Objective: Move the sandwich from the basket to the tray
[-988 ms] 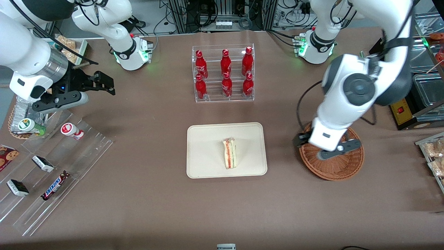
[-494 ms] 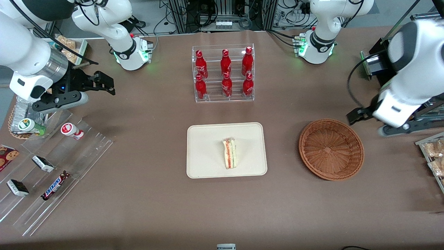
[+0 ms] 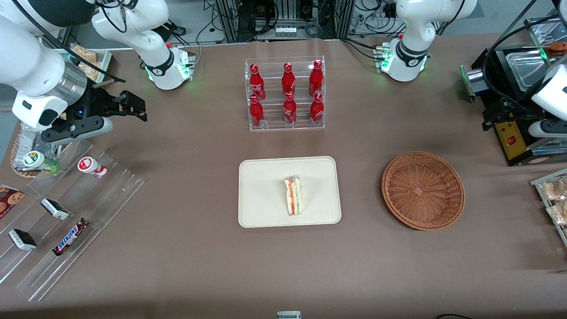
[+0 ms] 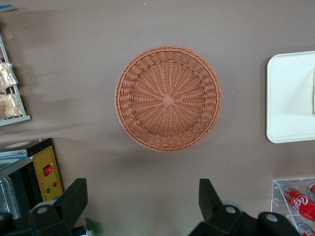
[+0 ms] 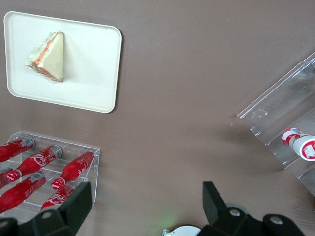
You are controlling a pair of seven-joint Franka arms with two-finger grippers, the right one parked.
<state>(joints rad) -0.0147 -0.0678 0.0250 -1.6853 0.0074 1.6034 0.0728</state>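
Sandwich (image 3: 293,196) sits on the tray (image 3: 266,177) mid-counter; basket (image 3: 423,190) beside it; gripper (image 4: 142,206) hangs released, empty, above the counter's working-arm end.

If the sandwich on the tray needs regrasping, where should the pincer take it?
Probably across the two flat bread faces, from above. The sandwich stands on the tray with its red and green filling edge up, so the faces lie open on both sides. The pincer is open, high above the basket, toward the working arm's end of the table.
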